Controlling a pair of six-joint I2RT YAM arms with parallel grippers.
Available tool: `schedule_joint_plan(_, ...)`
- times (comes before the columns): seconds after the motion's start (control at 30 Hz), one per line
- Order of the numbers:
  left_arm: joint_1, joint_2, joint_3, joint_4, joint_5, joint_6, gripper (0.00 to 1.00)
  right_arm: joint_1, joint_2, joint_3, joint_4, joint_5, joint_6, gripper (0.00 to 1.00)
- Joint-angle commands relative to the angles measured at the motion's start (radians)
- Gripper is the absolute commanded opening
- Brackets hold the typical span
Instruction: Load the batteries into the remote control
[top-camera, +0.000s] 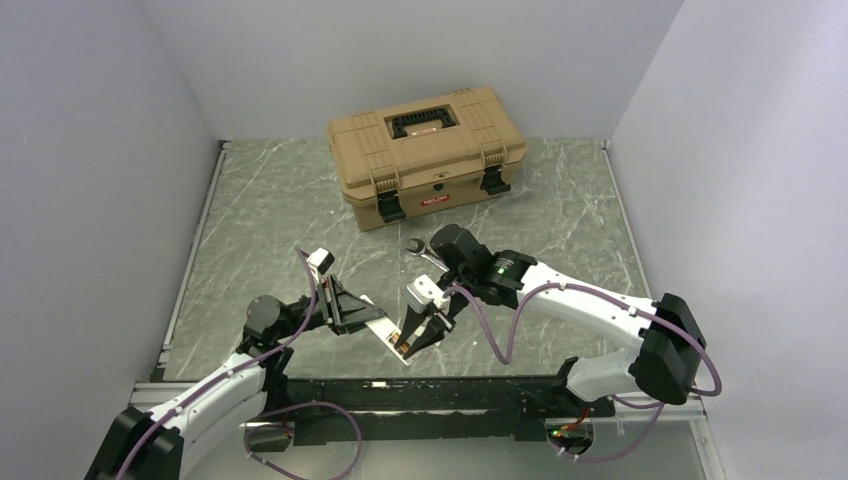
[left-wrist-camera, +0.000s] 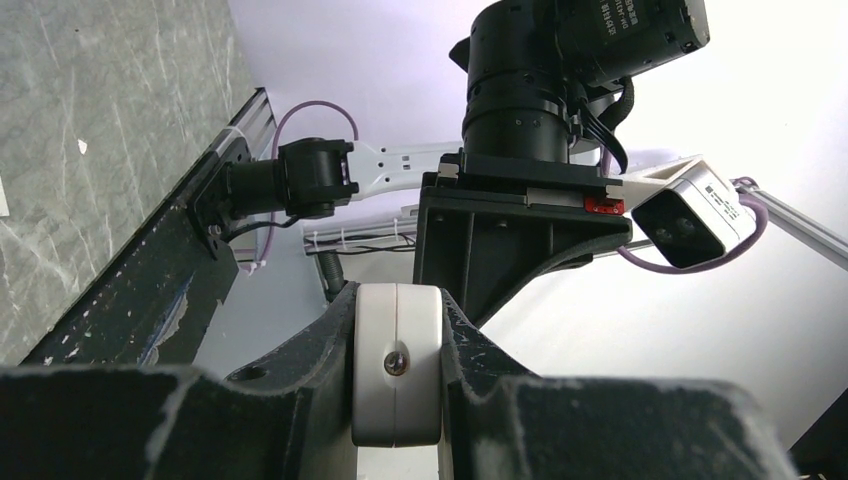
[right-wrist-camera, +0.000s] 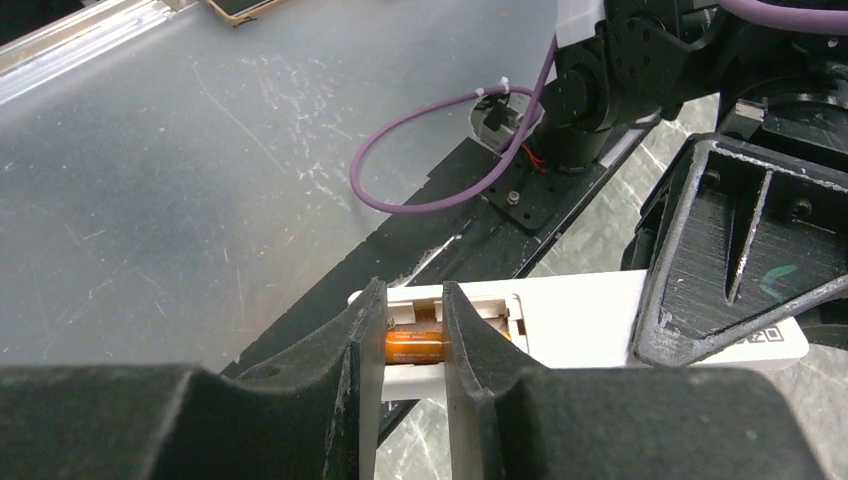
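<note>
Both grippers at the remote control (top-camera: 384, 327), six o'clock on the table (top-camera: 260, 200).
The left gripper (left-wrist-camera: 397, 310) is clenched on its white end, clear from that wrist and from overhead; the right gripper (right-wrist-camera: 412, 305) presses on an orange battery (right-wrist-camera: 415, 347) at the open recess, hidden from overhead.

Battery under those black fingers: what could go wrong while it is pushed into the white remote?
1. The right gripper presses on the orange battery in the remote. If it goes in crooked, it may jam or spring out.
2. The left gripper holds the remote by one end only. A push at the far end could twist it or make it slip.
</note>
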Motion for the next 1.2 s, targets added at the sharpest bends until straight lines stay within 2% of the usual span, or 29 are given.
schedule_joint_plan(0.0,-0.036,-0.042,0.074,0.335,0.145,-0.173,0.0,-0.059,0.077,-0.012,-0.016,0.438,-0.075,0.27)
schedule_joint_plan(0.23,-0.036,-0.053,0.082,0.302,0.15,-0.158,0.0,-0.058,0.077,0.005,-0.056,0.482,-0.073,0.27)
schedule_joint_plan(0.57,-0.036,-0.058,0.072,0.26,0.154,-0.122,0.0,-0.06,0.03,-0.008,-0.025,0.42,-0.058,0.28)
schedule_joint_plan(0.83,-0.035,-0.089,0.081,0.015,0.16,0.065,0.0,-0.059,-0.094,-0.06,0.102,0.274,0.03,0.31)
schedule_joint_plan(1.0,-0.035,-0.089,0.081,-0.038,0.158,0.123,0.0,-0.059,-0.163,-0.118,0.213,0.192,0.12,0.32)
schedule_joint_plan(1.17,-0.035,-0.087,0.073,-0.069,0.151,0.176,0.0,-0.06,-0.245,-0.191,0.362,0.177,0.263,0.33)
